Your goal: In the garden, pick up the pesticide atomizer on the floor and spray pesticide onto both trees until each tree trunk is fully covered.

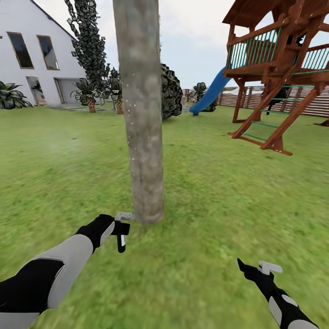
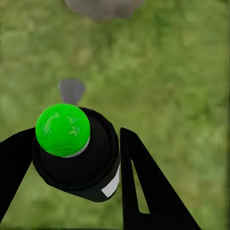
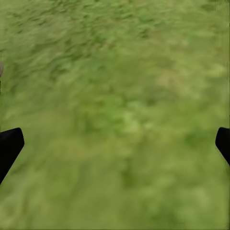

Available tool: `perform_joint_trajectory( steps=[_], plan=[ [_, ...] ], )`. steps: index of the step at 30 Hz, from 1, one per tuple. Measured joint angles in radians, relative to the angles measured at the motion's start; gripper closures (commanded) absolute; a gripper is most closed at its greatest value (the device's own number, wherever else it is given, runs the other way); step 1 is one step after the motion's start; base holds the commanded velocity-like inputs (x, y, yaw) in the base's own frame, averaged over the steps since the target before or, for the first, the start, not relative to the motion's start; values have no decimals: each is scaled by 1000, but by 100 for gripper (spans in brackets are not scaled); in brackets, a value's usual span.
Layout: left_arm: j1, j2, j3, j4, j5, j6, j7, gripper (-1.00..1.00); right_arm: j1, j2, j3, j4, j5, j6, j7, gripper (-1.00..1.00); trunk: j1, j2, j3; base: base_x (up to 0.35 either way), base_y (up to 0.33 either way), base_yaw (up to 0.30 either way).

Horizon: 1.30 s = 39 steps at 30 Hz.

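Sprayer clamped in the left gripper beside a tree trunk on the lawn.

In the left wrist view a small black sprayer [image 2: 76, 160] with a green knob on top is seen clamped between the two fingers of the left gripper [image 2: 79, 172]. In the head view that gripper [image 1: 120, 230] is held just beside the foot of the grey-brown trunk [image 1: 141, 109], low over the grass [image 1: 219, 192]. The right gripper [image 1: 256, 268] is held well apart from the trunk, its fingers [image 3: 9, 146] spread wide over bare grass with nothing between them. Behind the trunk a wooden playset [image 1: 278, 68] with a blue slide [image 1: 210, 93] and a white house [image 1: 32, 55] are seen.
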Motion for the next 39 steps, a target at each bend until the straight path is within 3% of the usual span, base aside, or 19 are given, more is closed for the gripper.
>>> perform_joint_trajectory(
  steps=[19,23,27,28,31,34,39],
  plan=[
    [0,-1,0,0,0,-1,-1,100,0,0,0,0,0,0,0,-100,0,0,0,1,-327,250],
    [-1,-12,0,-13,4,-18,-2,100,0,-1,0,0,0,0,0,-100,0,0,0,99,-249,33],
    [-1,-28,0,-87,1,-5,-1,100,0,-2,0,0,0,0,0,-100,0,0,0,16,-29,-187],
    [-1,-28,1,-108,0,26,-1,100,0,-2,0,0,0,0,0,-100,0,0,0,2,-3,-262],
    [-7,-36,2,-251,2,267,0,100,0,-2,0,0,0,0,0,-100,0,0,0,0,-1,-123],
    [-18,-58,0,-351,-2,415,1,100,0,-2,0,0,0,0,0,-100,0,0,0,0,0,-14],
    [-19,-61,-3,-368,-8,474,1,100,0,-2,0,0,0,0,0,-100,0,0,0,181,-19,-1]
  ],
)
